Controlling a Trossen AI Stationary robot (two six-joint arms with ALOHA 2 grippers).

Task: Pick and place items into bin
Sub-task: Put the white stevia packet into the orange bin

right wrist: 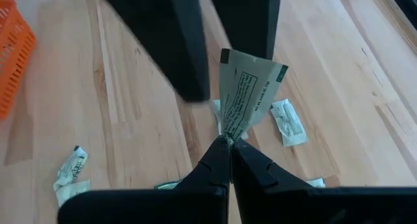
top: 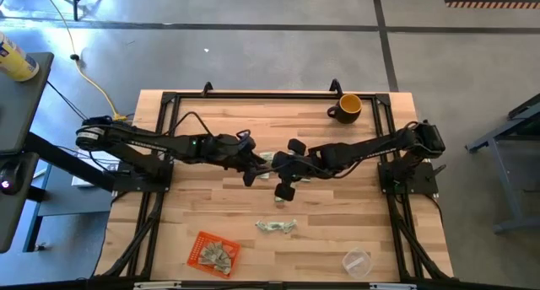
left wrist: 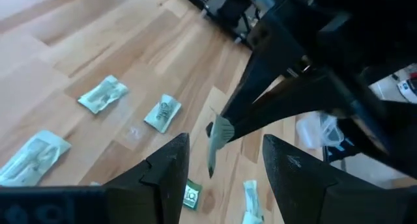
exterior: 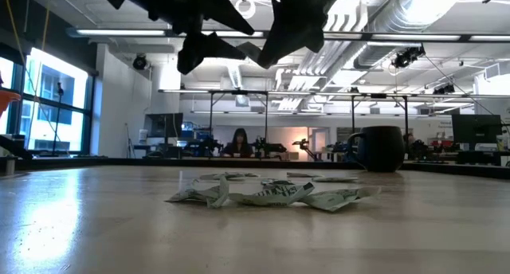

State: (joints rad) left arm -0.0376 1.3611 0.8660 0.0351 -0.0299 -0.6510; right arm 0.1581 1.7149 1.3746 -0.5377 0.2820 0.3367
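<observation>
My right gripper (right wrist: pixel 229 155) is shut on one pale green-and-white paper item (right wrist: pixel 246 90), in the air over the middle of the table (top: pixel 285 185). My left gripper (left wrist: pixel 225 168) is open just to its left (top: pixel 251 174). Its two fingers stand on either side of that item (left wrist: pixel 220 134) without touching it. Several more items lie flat on the wood below (left wrist: pixel 103 94) (right wrist: pixel 287 120), and a small cluster lies nearer the front edge (top: pixel 276 227) (exterior: pixel 271 194). The orange bin (top: pixel 199 242) sits at the near left with several items inside. My right gripper pinches the item by its narrow end (right wrist: pixel 228 136) between the two fingertips. The item is lifted clear of the table and sticks out beyond the fingertips, fanning wider toward its free end (right wrist: pixel 251 64).
A yellow-and-black mug (top: pixel 346 107) stands at the far right of the table and shows dark in the low view (exterior: pixel 382 150). A clear plastic cup (top: pixel 357 260) sits at the near right. Bare wood lies between the bin and the cup. The two arms meet closely at mid-table.
</observation>
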